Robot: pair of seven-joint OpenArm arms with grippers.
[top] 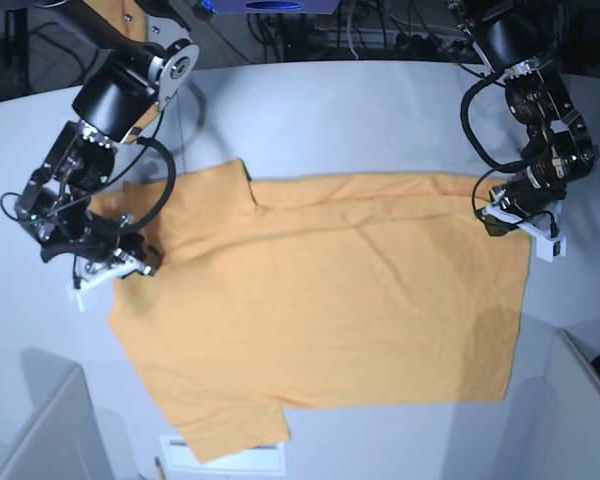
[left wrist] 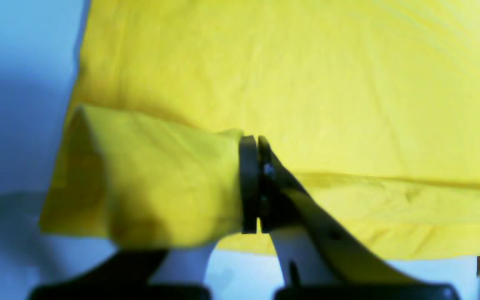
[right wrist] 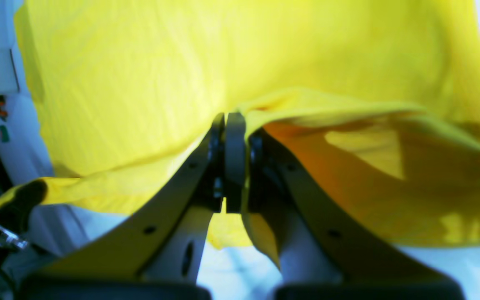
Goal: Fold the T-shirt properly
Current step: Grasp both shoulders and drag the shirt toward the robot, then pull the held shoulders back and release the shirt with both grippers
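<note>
At the left of the base view, the right gripper (top: 130,266) is seen closed on the edge of the large plain yellow-orange cotton T-shirt (top: 330,300). In the right wrist view the jaws of this gripper (right wrist: 227,162) are pressed together, and a lifted fold of the T-shirt (right wrist: 181,75) is pinched between them.

The T-shirt is spread flat on the round white table (top: 330,100), between the two arms. One short sleeve is pointed toward the far side of the table, and the other sleeve is laid near a white paper sheet (top: 220,455) at the near edge. No print can be seen on the upper side.

At the right of the T-shirt, the left gripper (top: 505,215) is closed on the far corner of the cloth. In the left wrist view its jaws (left wrist: 258,183) are shut tight, with a folded piece of the T-shirt (left wrist: 306,83) held at them.
</note>
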